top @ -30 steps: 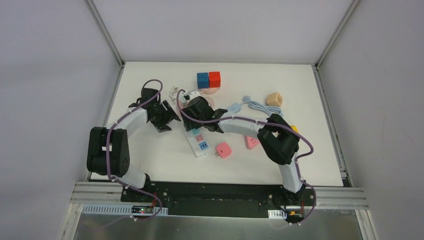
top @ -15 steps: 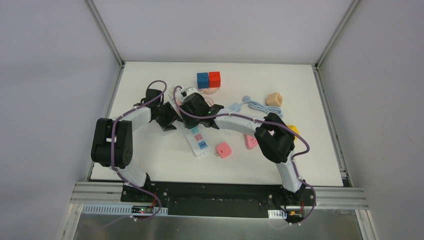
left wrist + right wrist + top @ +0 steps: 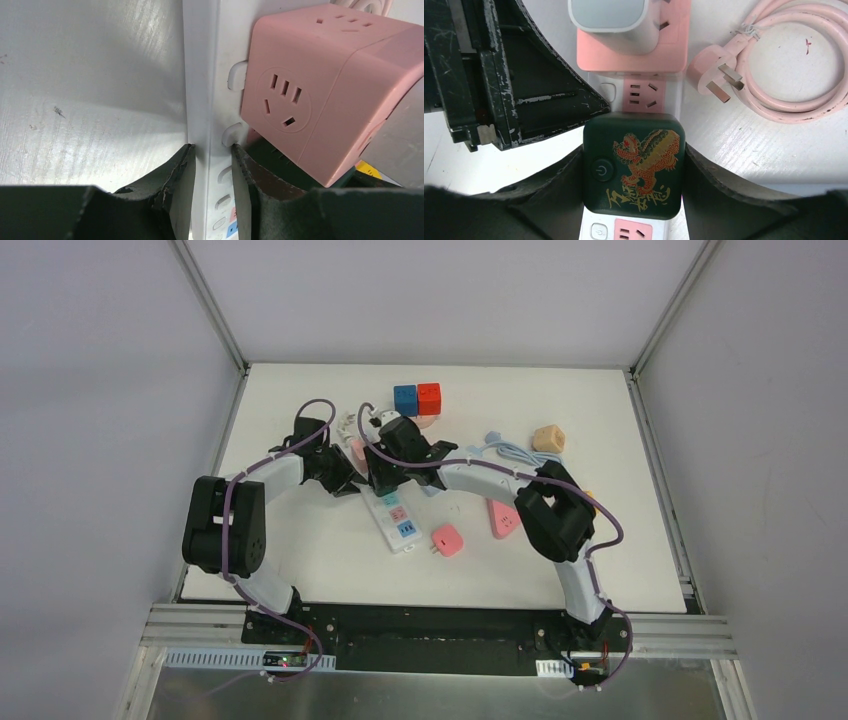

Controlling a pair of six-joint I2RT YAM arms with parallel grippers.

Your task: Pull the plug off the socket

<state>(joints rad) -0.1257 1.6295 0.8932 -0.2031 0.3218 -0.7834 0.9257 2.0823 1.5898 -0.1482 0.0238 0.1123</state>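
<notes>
The right gripper is closed on the dark green plug, which is seated in the white power strip. The plug bears a red-and-gold dragon, gold characters I cannot read, and a power symbol. Just ahead sits a pink cube adaptor carrying a white charger, and a coiled pink cable lies ahead to the right. The left gripper pinches the strip's edge.

A dark green plug, printed with a gold dragon, is seated in the white power strip and is flanked, seemingly gripped, by the right gripper; a pink cable is coiled alongside.
</notes>
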